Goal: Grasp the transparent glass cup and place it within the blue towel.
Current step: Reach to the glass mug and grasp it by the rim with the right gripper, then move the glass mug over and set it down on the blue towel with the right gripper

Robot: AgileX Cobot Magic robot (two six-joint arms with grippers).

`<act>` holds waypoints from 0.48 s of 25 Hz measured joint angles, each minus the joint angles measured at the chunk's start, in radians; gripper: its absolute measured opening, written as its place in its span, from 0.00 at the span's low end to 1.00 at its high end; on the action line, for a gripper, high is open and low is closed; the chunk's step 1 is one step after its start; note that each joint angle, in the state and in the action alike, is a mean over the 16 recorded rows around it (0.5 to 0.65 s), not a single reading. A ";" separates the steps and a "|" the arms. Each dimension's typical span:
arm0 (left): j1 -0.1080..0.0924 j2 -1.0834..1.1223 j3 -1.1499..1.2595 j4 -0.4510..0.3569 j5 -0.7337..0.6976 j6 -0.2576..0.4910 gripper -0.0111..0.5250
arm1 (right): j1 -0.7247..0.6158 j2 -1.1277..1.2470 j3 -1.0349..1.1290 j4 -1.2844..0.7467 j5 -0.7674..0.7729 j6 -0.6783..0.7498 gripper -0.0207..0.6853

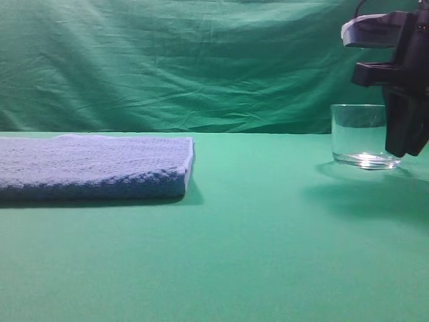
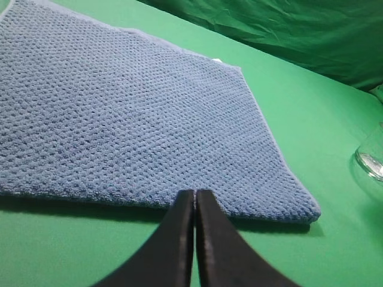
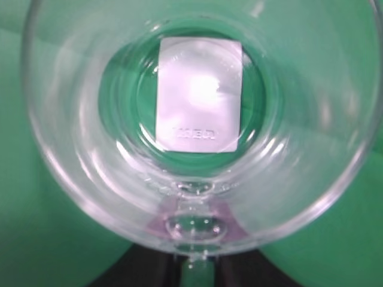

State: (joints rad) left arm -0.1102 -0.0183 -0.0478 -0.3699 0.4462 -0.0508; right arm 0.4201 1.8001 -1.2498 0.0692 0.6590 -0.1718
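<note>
The transparent glass cup (image 1: 358,134) stands upright on the green table at the right, well apart from the blue towel (image 1: 94,164), which lies flat at the left. My right gripper (image 1: 404,137) hangs against the cup's right side. In the right wrist view I look down into the cup (image 3: 197,101), and the gripper (image 3: 196,272) has its two black fingers (image 3: 149,276) pressed to either side of the clear handle. My left gripper (image 2: 195,197) is shut and empty, just in front of the towel's (image 2: 131,113) near edge. The cup (image 2: 371,161) shows at that view's right edge.
A green cloth (image 1: 255,235) covers the table and a green drape (image 1: 201,60) hangs behind it. A white label (image 3: 199,94) shows through the cup's base. Bare green cloth lies between the towel and the cup.
</note>
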 joint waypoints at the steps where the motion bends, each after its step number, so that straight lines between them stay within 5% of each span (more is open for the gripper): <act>1: 0.000 0.000 0.000 0.000 0.000 0.000 0.02 | 0.027 0.007 -0.029 0.002 -0.001 0.000 0.19; 12: 0.000 0.000 0.000 0.000 0.000 0.000 0.02 | 0.304 0.239 -0.429 0.025 -0.030 -0.022 0.19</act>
State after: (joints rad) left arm -0.1102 -0.0183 -0.0478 -0.3699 0.4462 -0.0508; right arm 0.7241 2.0388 -1.6790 0.0941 0.6287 -0.1934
